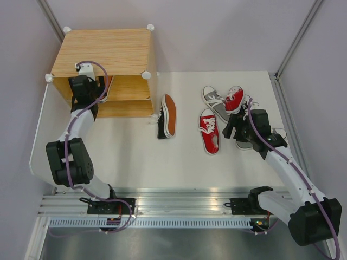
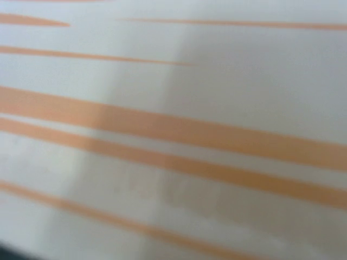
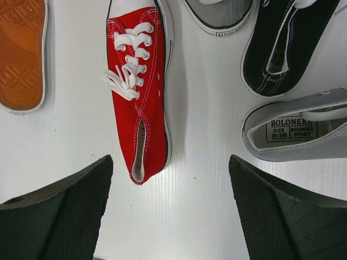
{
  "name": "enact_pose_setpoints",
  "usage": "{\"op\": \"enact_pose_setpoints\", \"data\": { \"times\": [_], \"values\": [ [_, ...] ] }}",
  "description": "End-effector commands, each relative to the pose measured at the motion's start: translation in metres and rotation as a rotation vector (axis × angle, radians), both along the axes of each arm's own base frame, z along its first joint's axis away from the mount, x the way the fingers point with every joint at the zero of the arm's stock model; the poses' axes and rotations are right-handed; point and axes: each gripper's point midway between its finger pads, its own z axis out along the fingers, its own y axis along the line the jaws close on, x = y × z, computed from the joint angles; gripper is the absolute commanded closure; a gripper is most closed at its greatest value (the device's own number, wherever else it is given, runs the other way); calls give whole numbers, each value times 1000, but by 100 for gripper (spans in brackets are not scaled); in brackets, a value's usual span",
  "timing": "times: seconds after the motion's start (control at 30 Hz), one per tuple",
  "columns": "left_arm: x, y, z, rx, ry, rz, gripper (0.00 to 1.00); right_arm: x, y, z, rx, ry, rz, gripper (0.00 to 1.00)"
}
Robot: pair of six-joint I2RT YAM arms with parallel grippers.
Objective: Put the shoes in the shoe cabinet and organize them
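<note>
Shoe cabinet: the shoe cabinet (image 1: 103, 51) stands in the far left corner of the worktop (image 1: 135, 157), its open front facing the near edge. An inner shelf (image 1: 127, 100) shows.
Left gripper: the left gripper (image 1: 87, 89) is at the cabinet's mouth, left side. Its wrist view is only a blur of white with orange streaks, so I cannot tell how its jaws stand or whether it holds anything.
Sneakers out on the worktop: six can be counted. A black sneaker on its side (image 1: 169, 115) lies just right of the cabinet. The red sneaker (image 3: 138, 92), second red sneaker (image 1: 234, 97), grey sneaker (image 1: 213, 99), second grey sneaker (image 3: 298, 130) and second black sneaker (image 3: 282, 49) are clustered toward the right edge.
Right gripper: the right gripper (image 3: 171, 168) hangs over that cluster with its fingers wide apart and nothing between them, the red sneaker's heel just ahead.
Done, as judged: no orange sneaker is on the worktop, so that pair is probably inside, though the cabinet's interior is mostly hidden.
Left to do: the six visible sneakers; likely well under halfway.
</note>
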Motion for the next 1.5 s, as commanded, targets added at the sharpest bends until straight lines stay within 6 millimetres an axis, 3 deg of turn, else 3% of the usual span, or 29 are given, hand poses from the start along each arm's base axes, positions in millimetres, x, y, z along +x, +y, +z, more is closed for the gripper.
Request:
{"op": "enact_pose_setpoints", "data": {
  "times": [0.0,0.27,0.53,0.67,0.83,0.87,0.97,1.0,1.13,1.23,1.27,1.47],
  "values": [
    [-3,-19,8,58,-17,-102,0,6,-1,10,-10,-58,0,9],
    [-5,-28,68,-21,-143,-100,0,6,1,12,-12,-67,5,9],
    [-27,-31,58,-55,-104,-85,1,6,0,14,-13,-79,1,9],
    [-38,-35,67,-142,-134,-52,4,6,0,14,-13,-79,-1,9],
    [-54,-35,59,-227,-107,7,7,6,0,14,-16,-76,1,9],
    [-58,-34,64,-259,-132,30,7,6,0,15,-16,-81,2,9],
    [-65,-23,64,-273,-178,112,15,5,0,16,-16,-84,2,9],
    [-67,-13,65,-269,-202,168,23,4,0,17,-15,-89,2,9],
    [-71,18,59,-362,-242,296,36,3,0,18,-14,-92,4,9],
    [-73,36,54,-442,-274,365,38,3,0,20,-15,-100,4,9],
    [-70,41,60,-457,-315,371,38,3,0,20,-16,-98,4,9],
    [-55,51,54,-537,-368,414,38,3,-1,20,-21,-101,4,9]
  ]
}}
